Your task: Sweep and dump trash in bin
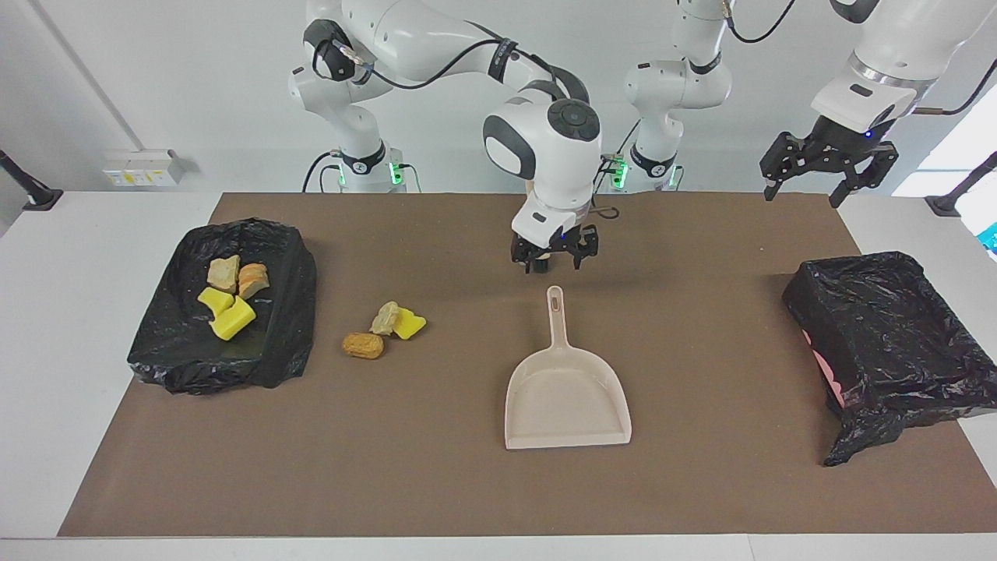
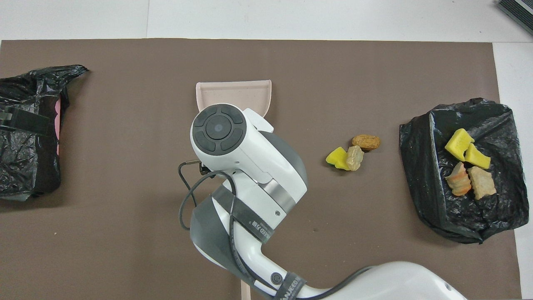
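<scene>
Nearest the robots, the right gripper (image 1: 554,261) hangs above the mat w/ fingers apart, holding nothing, over the spot just nearer the robots than the dustpan (image 1: 566,393) handle tip. The left gripper (image 1: 829,173) waits, open, toward its own end. Next out, loose trash (image 1: 384,329): three chunks beside the bin (image 1: 290,312), four more inside. Probably light, soft foam/crumbly bits; better pushed than pinched. Dustpan looks stiff; grip the handle.
</scene>
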`<act>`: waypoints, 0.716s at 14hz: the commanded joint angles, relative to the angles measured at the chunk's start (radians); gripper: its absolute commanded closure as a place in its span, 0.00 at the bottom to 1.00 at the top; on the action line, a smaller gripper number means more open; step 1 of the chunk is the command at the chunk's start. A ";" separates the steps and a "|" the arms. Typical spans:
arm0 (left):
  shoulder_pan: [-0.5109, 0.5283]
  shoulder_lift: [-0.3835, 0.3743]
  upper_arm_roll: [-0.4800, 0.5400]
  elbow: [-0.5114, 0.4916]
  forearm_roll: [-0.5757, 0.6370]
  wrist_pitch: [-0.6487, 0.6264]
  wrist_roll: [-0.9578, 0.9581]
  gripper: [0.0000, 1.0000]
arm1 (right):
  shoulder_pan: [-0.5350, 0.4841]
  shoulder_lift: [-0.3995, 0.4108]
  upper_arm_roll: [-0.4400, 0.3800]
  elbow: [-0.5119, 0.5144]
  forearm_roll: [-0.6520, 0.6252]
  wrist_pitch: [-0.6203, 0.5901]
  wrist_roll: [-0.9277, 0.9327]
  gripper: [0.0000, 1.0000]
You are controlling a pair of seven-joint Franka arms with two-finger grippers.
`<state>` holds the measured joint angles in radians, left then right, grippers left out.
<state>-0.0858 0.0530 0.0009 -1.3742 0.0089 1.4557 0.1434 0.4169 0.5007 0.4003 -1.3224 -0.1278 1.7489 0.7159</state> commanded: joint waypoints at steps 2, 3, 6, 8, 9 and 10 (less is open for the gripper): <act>0.015 -0.004 -0.012 0.010 0.005 -0.020 0.010 0.00 | 0.034 -0.213 0.003 -0.326 0.126 0.040 0.042 0.00; 0.015 -0.005 -0.012 0.010 0.005 -0.020 0.010 0.00 | 0.049 -0.255 0.003 -0.393 0.167 0.060 0.063 0.00; -0.002 -0.012 -0.024 0.006 0.005 -0.044 -0.010 0.00 | 0.065 -0.426 0.003 -0.726 0.327 0.258 0.048 0.00; -0.002 -0.024 -0.025 -0.012 0.002 -0.046 -0.022 0.00 | 0.152 -0.496 0.005 -0.916 0.375 0.426 0.053 0.00; -0.003 -0.024 -0.025 -0.013 0.002 -0.043 -0.022 0.00 | 0.174 -0.510 0.005 -0.970 0.378 0.472 0.059 0.00; -0.011 -0.024 -0.029 -0.013 0.002 -0.041 -0.019 0.00 | 0.196 -0.517 0.005 -0.995 0.389 0.484 0.063 0.00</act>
<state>-0.0866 0.0490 -0.0266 -1.3742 0.0084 1.4269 0.1327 0.5774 0.0712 0.4104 -2.1798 0.2226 2.1568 0.7736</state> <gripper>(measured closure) 0.000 0.000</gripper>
